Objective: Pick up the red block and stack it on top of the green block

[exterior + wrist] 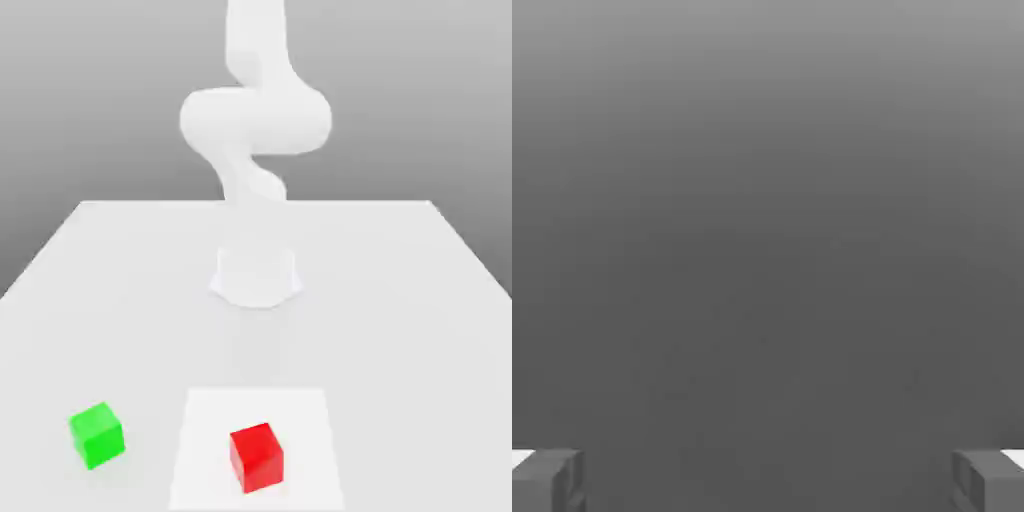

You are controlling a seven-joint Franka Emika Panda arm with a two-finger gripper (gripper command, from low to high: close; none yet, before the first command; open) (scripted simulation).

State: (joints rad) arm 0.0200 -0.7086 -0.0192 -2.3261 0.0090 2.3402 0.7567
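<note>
Red block (pixel 256 456): It sits on the desk, near the front edge, on a brighter square patch. It rests flat. Nothing touches it.
Green block (pixel 97 434): It sits on the desk too, toward the exterior view's left of the red block. The two blocks are well apart. Nothing is on top of it.
Desk (pixel 400 300): It is white and flat. Both blocks rest on it.
Arm (pixel 255 115): It is white and bends over high up. Its round base stands on the desk, far behind the blocks.
Hand (pixel 768 480): Its two gray fingers (pixel 547 480) are wide apart. Nothing is between them. It holds no block.
</note>
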